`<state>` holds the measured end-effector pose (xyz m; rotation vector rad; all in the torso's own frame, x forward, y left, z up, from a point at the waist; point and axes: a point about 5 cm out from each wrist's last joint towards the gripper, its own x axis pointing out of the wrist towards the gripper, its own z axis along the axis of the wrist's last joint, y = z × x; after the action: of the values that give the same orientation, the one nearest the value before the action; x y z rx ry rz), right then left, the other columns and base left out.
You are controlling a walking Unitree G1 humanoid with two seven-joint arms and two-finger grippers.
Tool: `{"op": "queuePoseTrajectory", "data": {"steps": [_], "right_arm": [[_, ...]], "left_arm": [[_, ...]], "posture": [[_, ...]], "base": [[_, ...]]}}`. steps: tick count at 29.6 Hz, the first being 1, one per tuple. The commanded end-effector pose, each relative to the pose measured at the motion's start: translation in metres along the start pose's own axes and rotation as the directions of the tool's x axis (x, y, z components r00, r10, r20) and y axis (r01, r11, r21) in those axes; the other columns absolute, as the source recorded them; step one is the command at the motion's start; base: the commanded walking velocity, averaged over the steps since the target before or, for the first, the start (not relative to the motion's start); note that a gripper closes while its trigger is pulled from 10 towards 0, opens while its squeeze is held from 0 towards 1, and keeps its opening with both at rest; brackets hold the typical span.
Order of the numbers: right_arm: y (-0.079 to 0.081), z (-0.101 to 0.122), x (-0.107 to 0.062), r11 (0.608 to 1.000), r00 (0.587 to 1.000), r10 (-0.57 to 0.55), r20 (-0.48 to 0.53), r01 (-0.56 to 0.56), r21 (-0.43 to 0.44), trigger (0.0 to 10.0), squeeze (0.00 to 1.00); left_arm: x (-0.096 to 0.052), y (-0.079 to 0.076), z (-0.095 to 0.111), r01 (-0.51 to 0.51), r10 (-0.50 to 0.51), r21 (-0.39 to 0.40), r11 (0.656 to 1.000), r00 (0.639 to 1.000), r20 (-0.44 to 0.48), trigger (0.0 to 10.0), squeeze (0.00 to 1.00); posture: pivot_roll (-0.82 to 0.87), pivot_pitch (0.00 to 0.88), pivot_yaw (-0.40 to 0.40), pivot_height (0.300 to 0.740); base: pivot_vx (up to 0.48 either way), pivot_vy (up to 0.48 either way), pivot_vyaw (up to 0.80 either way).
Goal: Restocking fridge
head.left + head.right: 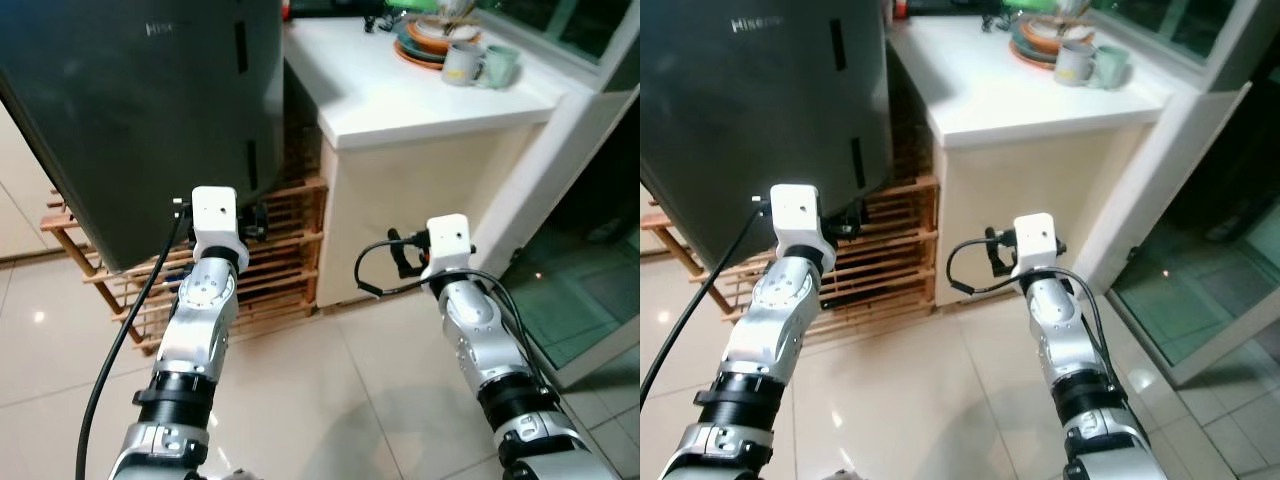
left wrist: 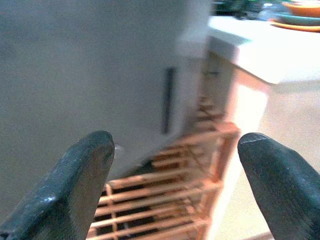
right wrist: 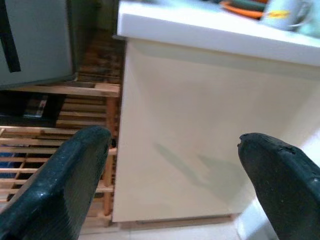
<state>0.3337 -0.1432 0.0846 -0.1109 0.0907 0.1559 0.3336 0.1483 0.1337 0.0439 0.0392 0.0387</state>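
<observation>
— Facing which way is the fridge being seen from the left gripper?
— At 12 o'clock, handle slot upright; both jaws, right gripper too, are being held wide, empty.

One dark fridge stood on one wooden rack. Beside it was one white counter, and on that sat two mugs next to one stack of plates. Two arms reached forward, each ending in one gripper, left and right, both spread open, two black fingers apiece.
</observation>
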Motion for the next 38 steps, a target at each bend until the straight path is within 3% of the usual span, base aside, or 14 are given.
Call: {"op": "queuePoseTrajectory", "data": {"steps": [1,17,22,26,34,35,38], "right_arm": [[0.009,0.004,0.003,1.0,0.999,0.03,0.017,-0.031,0.006,10.0,0.24],[0.013,-0.002,0.001,0.998,0.998,0.057,-0.002,-0.057,0.028,10.0,0.25],[0.012,-0.004,-0.001,0.998,0.998,0.064,-0.007,-0.063,0.027,10.0,0.25],[0.013,-0.005,-0.001,0.997,0.998,0.066,-0.009,-0.066,0.027,10.0,0.25],[0.018,-0.005,-0.002,0.996,0.996,0.087,-0.001,-0.087,0.02,10.0,0.24],[0.02,-0.005,-0.003,0.995,0.995,0.102,0.003,-0.102,0.022,10.0,0.24],[0.022,-0.006,-0.005,0.993,0.993,0.12,0.011,-0.12,0.018,10.0,0.25]], "left_arm": [[0.001,0.011,0.001,-0.041,0.041,0.005,0.999,0.999,0.001,10.0,0.0],[0.004,0.025,0.003,-0.11,0.11,-0.016,0.994,0.994,0.016,10.0,0.0],[0.009,0.057,0.001,-0.262,0.262,0.011,0.965,0.965,-0.004,10.0,0.0],[0.01,0.062,0.003,-0.296,0.295,0.069,0.953,0.955,0.022,10.0,0.0],[0.011,0.03,0.001,-0.169,0.168,0.08,0.982,0.986,0.018,10.0,0.0],[0.007,0.017,0.0,-0.09,0.089,0.039,0.995,0.995,0.033,10.0,0.0],[0.005,0.009,-0.001,-0.042,0.041,0.026,0.999,0.999,0.034,10.0,0.0]], "posture": [[-0.01,0.0,-0.044,0.74],[-0.01,0.0,-0.05,0.74],[-0.01,0.0,-0.051,0.74],[-0.01,0.0,-0.052,0.74],[-0.01,0.0,-0.042,0.74],[-0.01,0.0,-0.037,0.74],[-0.01,0.0,-0.033,0.74]], "base": [[0.428,0.0,0.0],[0.06,0.456,0.0],[0.0,0.48,0.0],[0.0,0.24,0.0],[0.0,0.0,0.0],[0.0,0.0,0.0],[0.308,0.0,0.0]]}}
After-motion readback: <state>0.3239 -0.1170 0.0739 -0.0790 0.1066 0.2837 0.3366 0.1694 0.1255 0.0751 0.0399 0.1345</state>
